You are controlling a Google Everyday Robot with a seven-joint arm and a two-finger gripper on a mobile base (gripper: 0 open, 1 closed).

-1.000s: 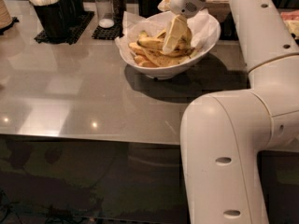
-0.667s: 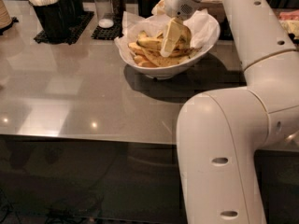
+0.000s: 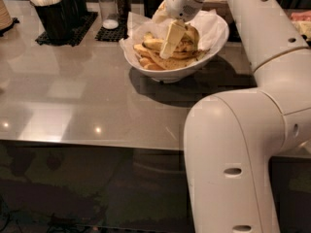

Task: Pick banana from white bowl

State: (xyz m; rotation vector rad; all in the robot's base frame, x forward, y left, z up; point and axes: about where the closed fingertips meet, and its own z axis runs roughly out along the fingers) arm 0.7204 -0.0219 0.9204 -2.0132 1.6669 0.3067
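The white bowl (image 3: 171,74), lined with crinkled white paper, stands on the grey table at the upper middle of the camera view. Several yellow bananas (image 3: 151,45) lie in it, brown-spotted. My gripper (image 3: 170,41) reaches down from above right into the bowl and sits right over the bananas in its middle, touching or nearly touching them. Whether it holds a banana does not show.
Black cups (image 3: 56,14) with white sticks stand on a black mat at the back left. Two shakers (image 3: 109,8) stand beside them. My own white arm (image 3: 243,149) fills the right foreground. The grey table (image 3: 73,96) ends at a front edge.
My gripper has moved a little left and down, deeper into the bowl over the bananas. The bowl and bananas have not moved.
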